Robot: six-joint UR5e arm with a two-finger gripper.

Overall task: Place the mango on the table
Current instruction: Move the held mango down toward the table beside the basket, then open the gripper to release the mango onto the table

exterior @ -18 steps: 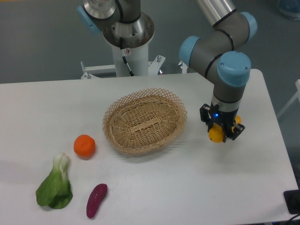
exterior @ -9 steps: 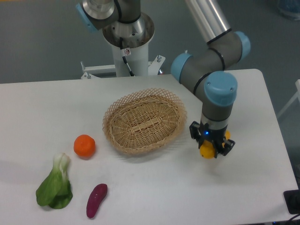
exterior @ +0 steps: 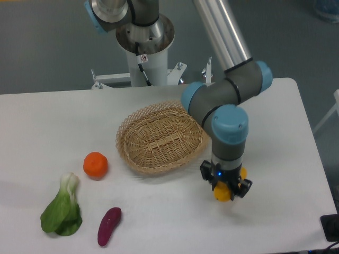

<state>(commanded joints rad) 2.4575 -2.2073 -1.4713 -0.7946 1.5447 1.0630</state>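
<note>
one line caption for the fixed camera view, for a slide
UR5e end effector holds the mango just above the white table, in front of the empty wicker basket.

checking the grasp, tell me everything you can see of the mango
Only parts of the mango show: smooth yellow-orange skin bulging below the gripper, with a sliver at its right by the wrist. The black fingers close on it. It sits right of the basket, low over the table; contact with the tabletop cannot be judged.

Arm bent down at the elbow — end effector [exterior: 224, 189] pointing straight down, fingers clamped.
</note>
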